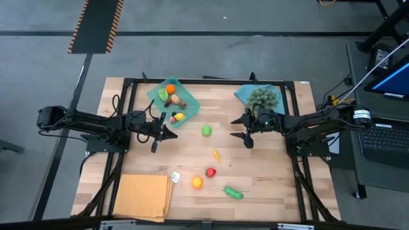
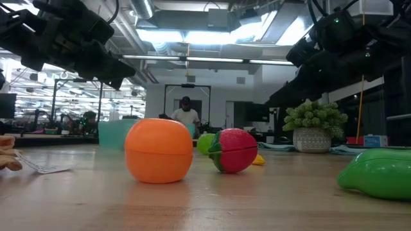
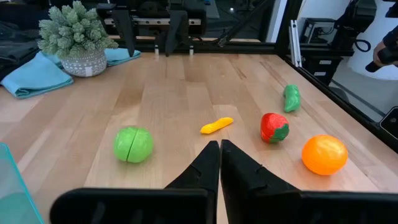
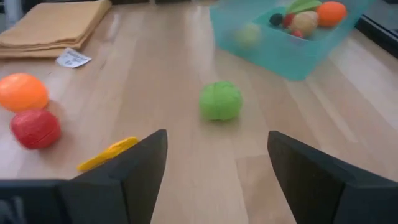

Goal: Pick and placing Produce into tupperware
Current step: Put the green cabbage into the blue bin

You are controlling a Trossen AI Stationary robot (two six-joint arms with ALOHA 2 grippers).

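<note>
From above, the left gripper (image 1: 167, 134) sits just past the near corner of the teal tray (image 1: 192, 102), and its two fingers are pressed together with nothing between them. The tray holds an orange piece (image 1: 170, 89), a green one, a yellow one and some dark berries. The right gripper (image 1: 241, 128) faces the left one with its fingers spread wide and nothing in them. Between the two grippers lies a green ball (image 1: 206, 131) on bare wood. Closer to the front edge of the table than both grippers are a small yellow piece (image 1: 216, 154), a red fruit (image 1: 211, 172), an orange fruit (image 1: 197, 183) and a green pod (image 1: 233, 192), with lots of open wood around them.

From table height, the orange fruit (image 2: 158, 151) and red fruit (image 2: 234, 150) sit side by side, and the green pod (image 2: 376, 170) is off to the side. A person stands far back in the room.

From the left wrist, the shut fingers (image 3: 205, 168) point at open wood, with the green ball (image 3: 133, 144) just to one side and the yellow piece (image 3: 216, 126) ahead. The table's edge runs beyond the orange fruit (image 3: 324, 155).

From the right wrist, the green ball (image 4: 221, 101) lies straight ahead between the wide fingers (image 4: 144, 163), and the tray (image 4: 273, 53) is farther on.
</note>
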